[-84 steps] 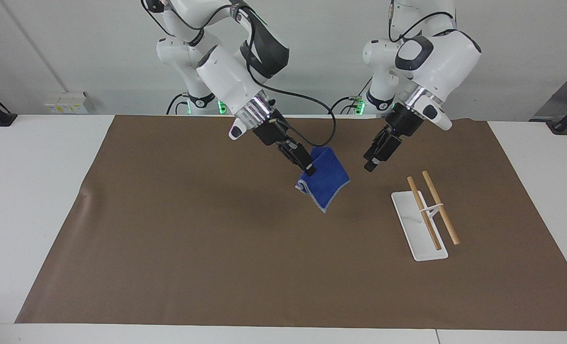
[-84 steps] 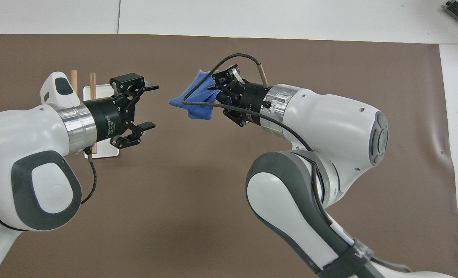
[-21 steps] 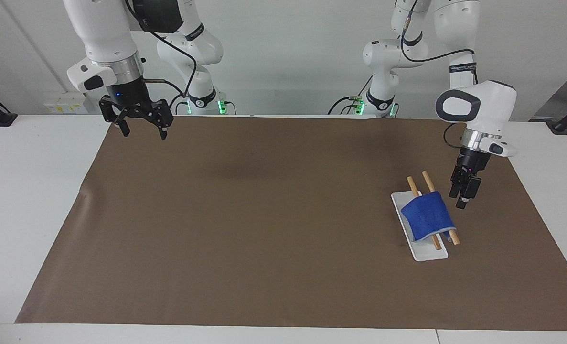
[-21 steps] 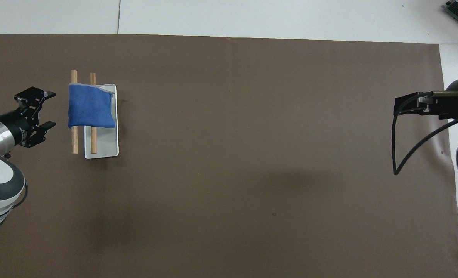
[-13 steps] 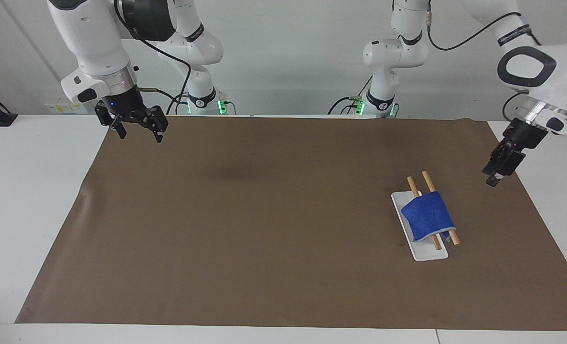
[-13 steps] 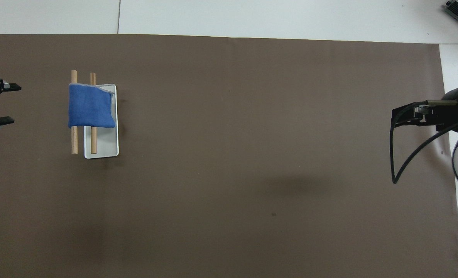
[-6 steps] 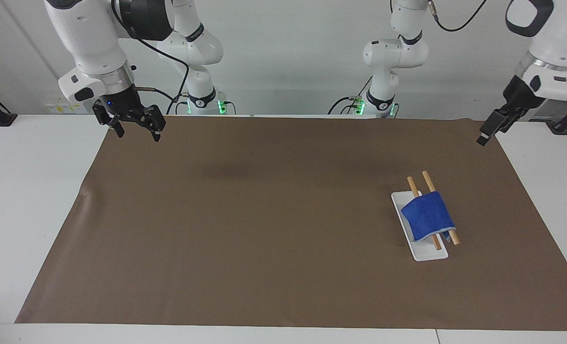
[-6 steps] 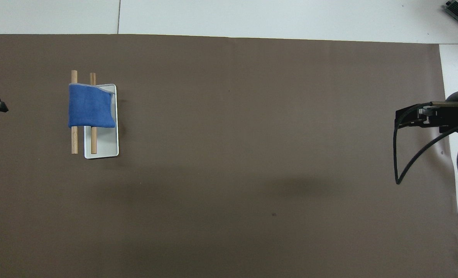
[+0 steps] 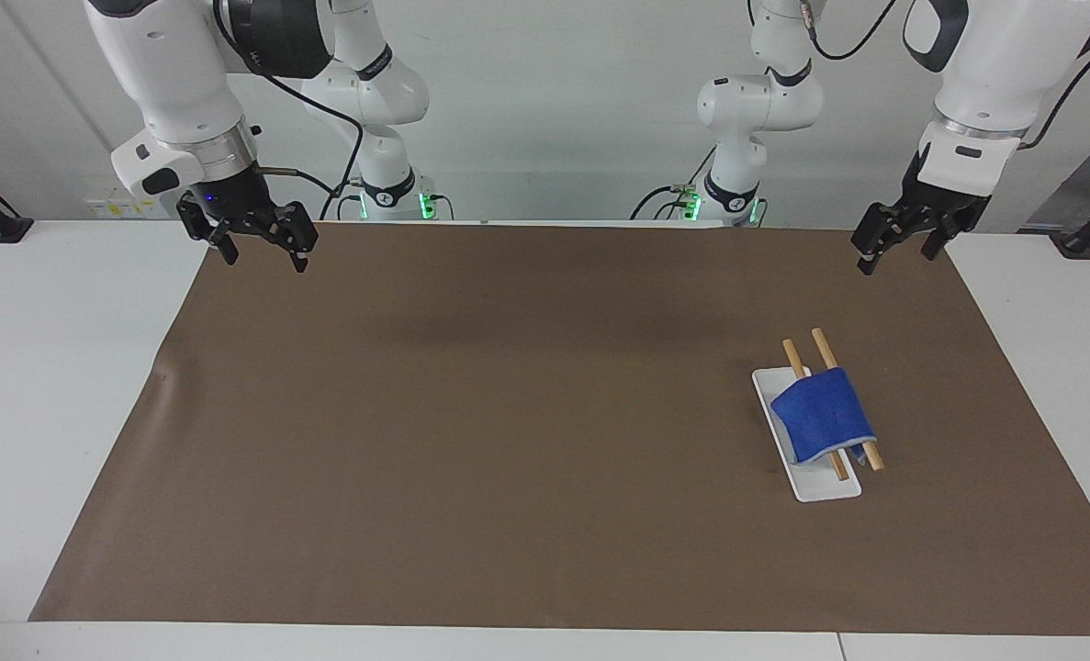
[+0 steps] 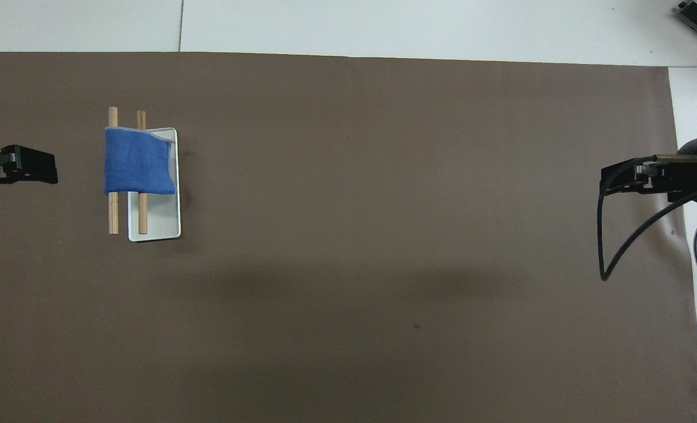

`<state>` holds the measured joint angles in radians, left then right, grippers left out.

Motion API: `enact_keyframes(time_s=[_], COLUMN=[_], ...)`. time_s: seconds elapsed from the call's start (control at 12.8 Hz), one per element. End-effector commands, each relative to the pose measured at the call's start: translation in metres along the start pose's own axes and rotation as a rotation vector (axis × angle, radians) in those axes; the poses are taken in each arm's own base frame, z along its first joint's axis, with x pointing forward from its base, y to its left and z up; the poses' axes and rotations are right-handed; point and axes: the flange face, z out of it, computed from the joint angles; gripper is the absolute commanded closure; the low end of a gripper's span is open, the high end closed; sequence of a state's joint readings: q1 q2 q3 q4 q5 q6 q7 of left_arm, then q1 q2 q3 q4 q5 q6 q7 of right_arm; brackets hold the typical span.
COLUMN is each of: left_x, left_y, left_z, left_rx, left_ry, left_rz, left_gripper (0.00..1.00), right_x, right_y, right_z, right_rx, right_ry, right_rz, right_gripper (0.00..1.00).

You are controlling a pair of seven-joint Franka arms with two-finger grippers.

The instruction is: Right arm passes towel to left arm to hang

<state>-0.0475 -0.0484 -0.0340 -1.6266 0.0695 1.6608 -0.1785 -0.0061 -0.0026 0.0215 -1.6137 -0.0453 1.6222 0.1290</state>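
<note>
The blue towel (image 9: 823,413) hangs draped over the two wooden rods of a small rack (image 9: 846,408) with a white base (image 9: 820,487), toward the left arm's end of the mat; it also shows in the overhead view (image 10: 138,161). My left gripper (image 9: 893,251) is open and empty, raised over the mat's corner near the left arm's base, well apart from the towel; its tip shows in the overhead view (image 10: 28,167). My right gripper (image 9: 264,253) is open and empty, raised over the mat's corner at the right arm's end, and shows in the overhead view (image 10: 624,179).
A brown mat (image 9: 508,441) covers most of the white table (image 9: 49,367). The rack's rods (image 10: 113,211) stick out past the towel on both sides. A black cable (image 10: 603,247) loops from the right wrist.
My left gripper has swung up and away from the rack to the mat's corner by its base and turned. The right gripper has opened and moved far towards its own end of the mat. The towel has gone from the right gripper onto the rods.
</note>
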Motion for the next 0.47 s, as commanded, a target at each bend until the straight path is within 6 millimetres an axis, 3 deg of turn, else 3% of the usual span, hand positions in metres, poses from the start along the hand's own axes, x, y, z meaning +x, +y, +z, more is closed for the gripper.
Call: enact_keyframes(time_s=[0.0,0.39], left_x=[-0.003,-0.010], left_y=[-0.001,0.010], left_z=[0.002,0.004], left_rx=[0.017,-0.027], left_ry=[-0.012,-0.025], left_rz=[0.026,0.034], left_gripper=[0.00,0.00], right_x=[-0.006,-0.006], right_y=[-0.001,0.004], right_z=[0.000,0.000], right_rx=[0.003,0.003], right_ry=[0.010,0.008], right_rz=[-0.023,-0.016], right_gripper=[0.00,0.00])
